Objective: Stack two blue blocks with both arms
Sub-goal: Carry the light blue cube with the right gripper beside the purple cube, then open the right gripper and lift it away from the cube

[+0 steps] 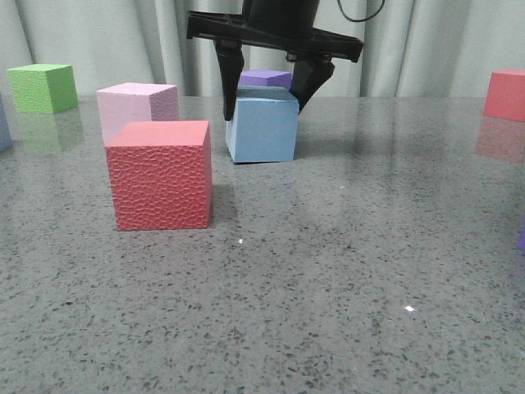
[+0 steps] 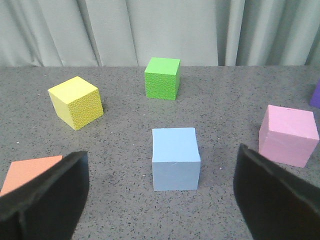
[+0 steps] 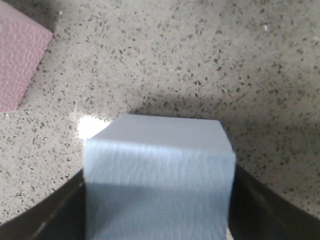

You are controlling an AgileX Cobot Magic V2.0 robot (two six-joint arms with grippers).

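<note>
One pale blue block [image 1: 261, 130] stands on the table at the middle back. My right gripper [image 1: 267, 94] comes down over it, a black finger against each side. In the right wrist view the block [image 3: 157, 170] fills the gap between the fingers [image 3: 62, 212] of that gripper [image 3: 159, 212], which is opening. The second blue block [image 2: 175, 157] stands alone on the table in the left wrist view. My left gripper [image 2: 161, 200] is open and empty, still well short of it. A bluish sliver [image 1: 3, 123] at the front view's left edge may be this block.
A red textured cube [image 1: 161, 174] stands front left, with a pale pink cube [image 1: 135, 108] behind it and a green cube [image 1: 43, 87] far left. A purple cube [image 1: 264, 79] is behind the pale blue block. A red cube [image 1: 505, 94] is far right. A yellow cube [image 2: 76, 102] shows in the left wrist view.
</note>
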